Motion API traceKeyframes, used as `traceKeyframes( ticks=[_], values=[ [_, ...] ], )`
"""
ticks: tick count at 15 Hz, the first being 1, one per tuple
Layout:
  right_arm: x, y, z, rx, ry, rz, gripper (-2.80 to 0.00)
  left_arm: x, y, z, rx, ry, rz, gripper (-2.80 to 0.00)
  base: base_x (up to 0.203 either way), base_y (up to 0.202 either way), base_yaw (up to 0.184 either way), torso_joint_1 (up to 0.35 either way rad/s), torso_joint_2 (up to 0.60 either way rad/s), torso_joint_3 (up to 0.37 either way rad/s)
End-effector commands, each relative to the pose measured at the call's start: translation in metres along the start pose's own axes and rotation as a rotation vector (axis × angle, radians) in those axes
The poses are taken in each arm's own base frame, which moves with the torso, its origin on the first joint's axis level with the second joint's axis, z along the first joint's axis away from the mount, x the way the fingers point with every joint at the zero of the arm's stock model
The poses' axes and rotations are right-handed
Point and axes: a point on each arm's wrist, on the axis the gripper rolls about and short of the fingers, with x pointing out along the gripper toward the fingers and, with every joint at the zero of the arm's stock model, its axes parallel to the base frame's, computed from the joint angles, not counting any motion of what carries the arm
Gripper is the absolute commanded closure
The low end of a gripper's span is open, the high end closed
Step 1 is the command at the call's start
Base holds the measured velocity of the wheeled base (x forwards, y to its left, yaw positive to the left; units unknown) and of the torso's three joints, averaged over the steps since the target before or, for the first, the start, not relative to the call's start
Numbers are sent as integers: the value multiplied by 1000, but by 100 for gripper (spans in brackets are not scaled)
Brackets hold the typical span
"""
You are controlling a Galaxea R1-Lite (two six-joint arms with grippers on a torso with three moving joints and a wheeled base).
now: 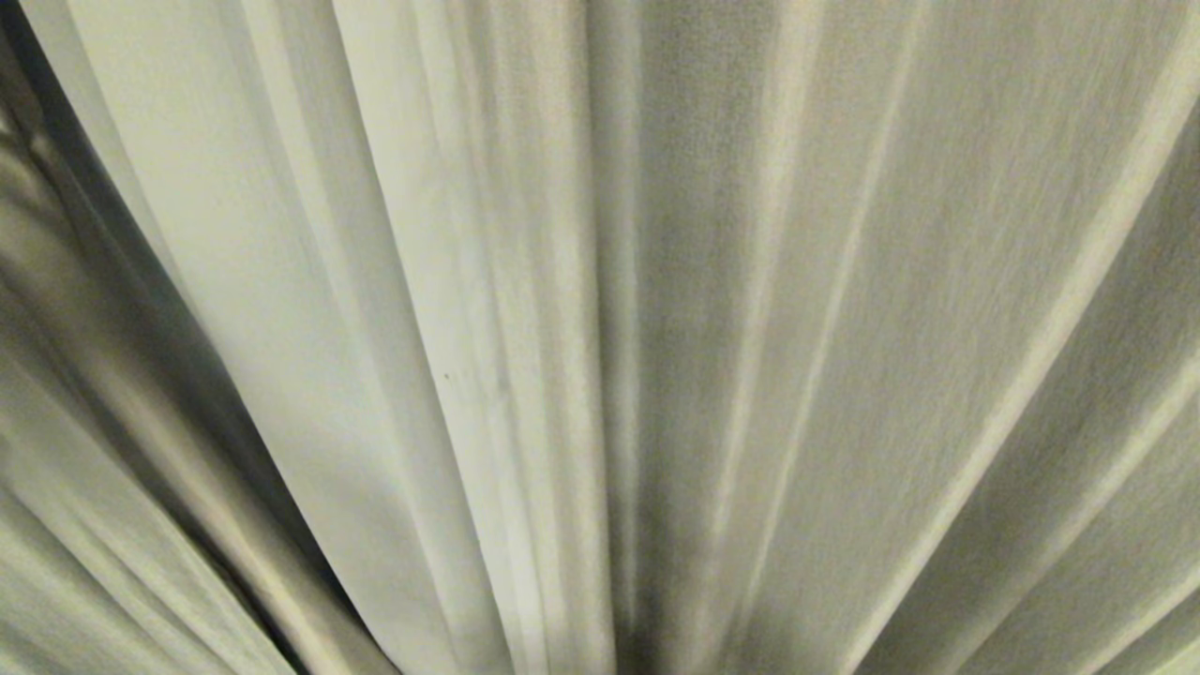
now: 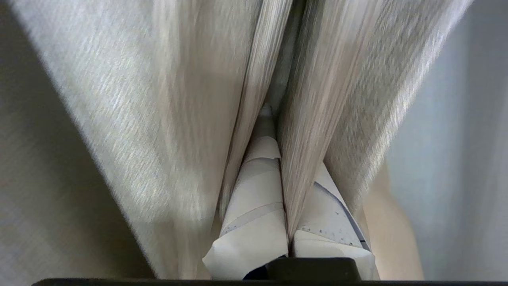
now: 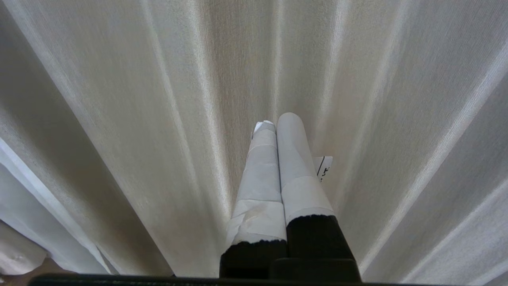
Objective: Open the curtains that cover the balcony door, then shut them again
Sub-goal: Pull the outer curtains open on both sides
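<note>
Both grippers — left gripper (image 2: 278,159), right gripper (image 3: 276,127) — have white-taped fingers on black bases.

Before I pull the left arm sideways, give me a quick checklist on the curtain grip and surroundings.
1. Left end effector shut on a fold of the curtains: ok.
2. Fabric seated between its fingers: ok.
3. Right end effector shut and empty, in front of the fabric: ok.
4. Balcony door visible: cannot tell, fabric fills the head view.
5. Pull path free of obstacles: cannot tell.
</note>
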Motion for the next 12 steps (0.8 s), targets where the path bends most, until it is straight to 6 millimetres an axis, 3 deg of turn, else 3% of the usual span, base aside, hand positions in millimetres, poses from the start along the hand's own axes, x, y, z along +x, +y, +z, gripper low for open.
traceKeyframes(
  ticks=[1,12],
  values=[
    [0,0,0,0,1,0,0,-6,9,-7,2,8,17,0,0,0,0,0,0,0],
    [0,0,0,0,1,0,0,-36,40,-24,6,22,97,0,0,0,0,0,0,0]
  ],
)
